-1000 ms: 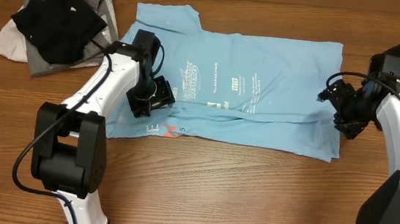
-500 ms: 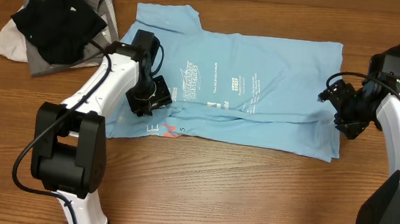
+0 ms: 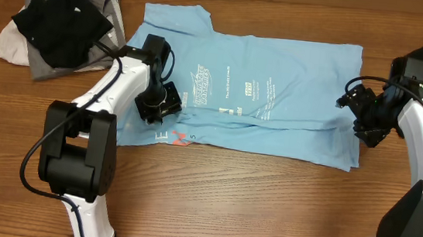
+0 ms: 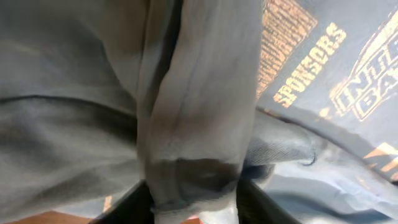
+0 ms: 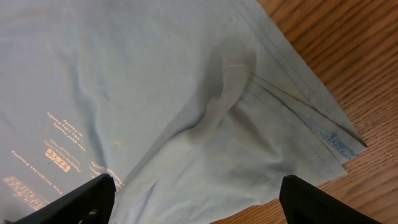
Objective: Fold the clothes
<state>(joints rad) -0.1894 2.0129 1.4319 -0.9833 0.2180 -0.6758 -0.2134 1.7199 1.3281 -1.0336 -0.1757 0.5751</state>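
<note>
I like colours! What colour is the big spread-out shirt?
The shirt is light sky blue, clearest in the overhead view.

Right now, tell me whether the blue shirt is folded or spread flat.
Partly folded. The blue shirt lies flat, but its near side is doubled over; stacked hems show at its corner.

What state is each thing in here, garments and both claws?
light sky-blue cloth T-shirt: spread on the wooden table, layered along its near edge, one ridge pulled up.
heap of black, grey and off-white garments: crumpled, unfolded, apart from the shirt.
left claw: partly open, closing on the shirt's raised ridge.
right claw: open, empty, above the shirt's right hem.
</note>
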